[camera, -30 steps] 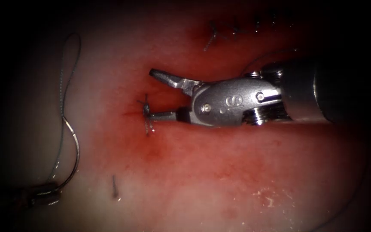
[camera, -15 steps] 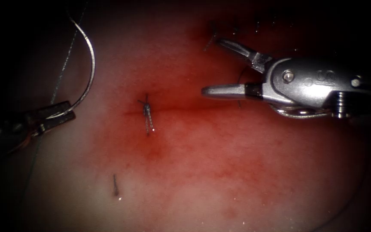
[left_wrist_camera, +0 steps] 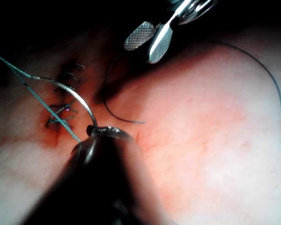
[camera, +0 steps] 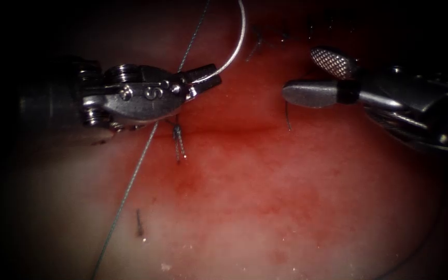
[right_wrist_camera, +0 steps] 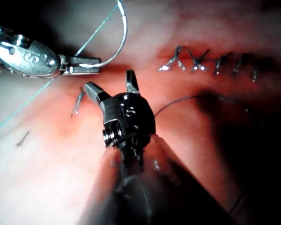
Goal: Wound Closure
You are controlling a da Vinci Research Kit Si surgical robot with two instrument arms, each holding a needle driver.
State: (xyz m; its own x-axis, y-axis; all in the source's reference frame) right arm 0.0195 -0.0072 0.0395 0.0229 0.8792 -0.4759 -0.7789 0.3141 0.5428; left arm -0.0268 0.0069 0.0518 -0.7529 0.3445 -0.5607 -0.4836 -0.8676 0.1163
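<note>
Left tool (camera: 206,78) jaws clamped on the needle (camera: 237,44) near one end, just above the cut (camera: 234,129); the needle arcs up off the tissue (camera: 265,218), not in it. Thread (camera: 136,173) runs diagonally past the left tool across the cut. Right tool (camera: 317,78) jaws apart, holding nothing, above the cut's right part. A knotted stitch (camera: 178,140) sits on the cut under the left tool.

A surgical training bench in a lab: a slab of pale tissue (camera: 265,228) smeared with red fluid (camera: 245,155) lies under the close, vignetted light of an endoscope, not in a body. A row of finished stitches (right_wrist_camera: 210,62) and a cut end of thread (camera: 139,224) sit on its surface. Two thin wristed steel needle drivers, the left tool (camera: 203,79) and the right tool (camera: 315,78), work over it with a curved needle (camera: 234,46) and thread (camera: 130,181).
</note>
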